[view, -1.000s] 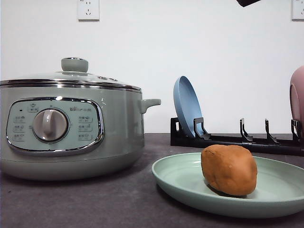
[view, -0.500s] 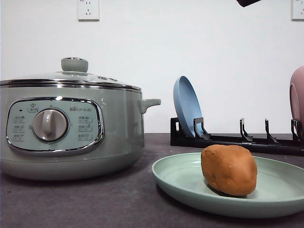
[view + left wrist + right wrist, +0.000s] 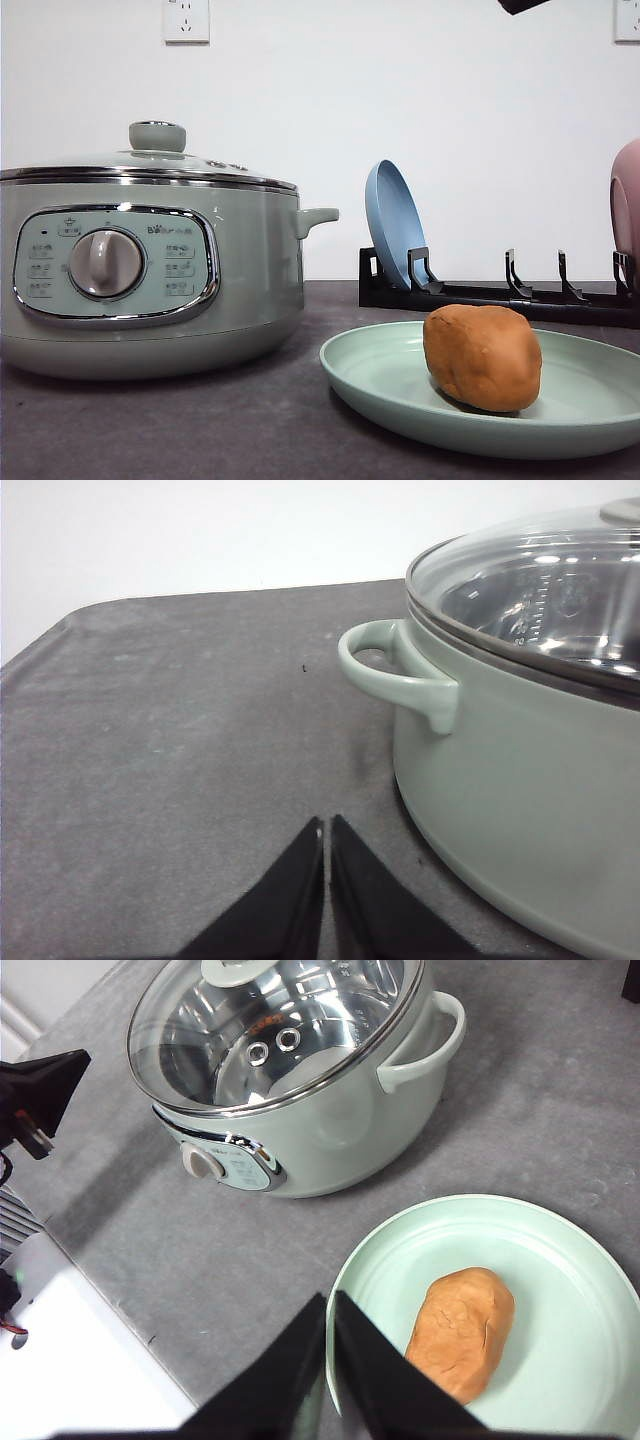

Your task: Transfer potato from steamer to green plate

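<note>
Resting on the green plate (image 3: 380,375) at the front of the counter (image 3: 200,430), the potato (image 3: 483,357) lay a little left of the plate's middle, with nothing touching it. Across the last second nothing in the front view had shifted: potato, plate and pot sat exactly as before. That stillness suggested the transfer was already finished and the arms were simply clear of the work.

Seen from above in the right wrist view, the right gripper (image 3: 328,1305) hung well over the plate's near rim, its jaws closed to a thin slit and holding nothing; the potato (image 3: 461,1332) lay apart from them on the plate (image 3: 590,1260). The left gripper (image 3: 325,830) was low over bare counter just beside the steamer's side handle (image 3: 395,675), its jaws likewise pressed together and empty.

Further back and to the left stood the steamer (image 3: 150,270), its glass lid (image 3: 270,1020) seated and the bowl beneath showing only bare metal. Behind the plate a black rack (image 3: 480,293) held a blue plate (image 3: 393,225) on edge, with a pink dish (image 3: 627,210) at the right border. At the top of the front view a dark bit of arm (image 3: 522,5) sat high against the wall. Judged from this, nothing remained to be moved.
</note>
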Controlling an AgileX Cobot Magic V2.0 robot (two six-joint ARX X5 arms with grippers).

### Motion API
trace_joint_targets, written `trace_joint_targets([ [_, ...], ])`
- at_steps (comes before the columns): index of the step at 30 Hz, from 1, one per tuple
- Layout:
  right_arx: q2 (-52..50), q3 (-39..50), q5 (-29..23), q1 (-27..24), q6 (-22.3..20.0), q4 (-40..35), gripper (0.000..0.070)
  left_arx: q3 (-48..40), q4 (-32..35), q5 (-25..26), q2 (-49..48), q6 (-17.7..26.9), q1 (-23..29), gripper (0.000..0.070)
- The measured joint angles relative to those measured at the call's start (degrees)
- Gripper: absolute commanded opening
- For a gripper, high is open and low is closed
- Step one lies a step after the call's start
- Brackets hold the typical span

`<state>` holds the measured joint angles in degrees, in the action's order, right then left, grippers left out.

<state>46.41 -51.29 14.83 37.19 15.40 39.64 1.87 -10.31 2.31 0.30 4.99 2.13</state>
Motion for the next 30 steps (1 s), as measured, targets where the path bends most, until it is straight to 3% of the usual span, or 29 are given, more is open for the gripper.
trace_joint_targets([
  [13, -0.1, 0.0, -0.1, -0.1, -0.3, 0.0, 0.0000, 0.0, 0.0, 0.0, 0.0, 0.0, 0.0, 0.0002],
  [16, -1.5, 0.0, -2.9, -1.9, -2.2, -0.4, 0.0000, 0.0, 0.0, 0.0, 0.0, 0.0, 0.0, 0.0002],
  [22, -9.2, 3.4, -4.3, -12.0, -5.2, -10.7, 0.0000, 0.0, 0.0, 0.0, 0.0, 0.0, 0.0, 0.0002],
  [30, -22.5, 18.7, -4.4, -29.8, -8.1, -27.9, 0.0000, 0.0, 0.0, 0.0, 0.0, 0.0, 0.0, 0.0002],
])
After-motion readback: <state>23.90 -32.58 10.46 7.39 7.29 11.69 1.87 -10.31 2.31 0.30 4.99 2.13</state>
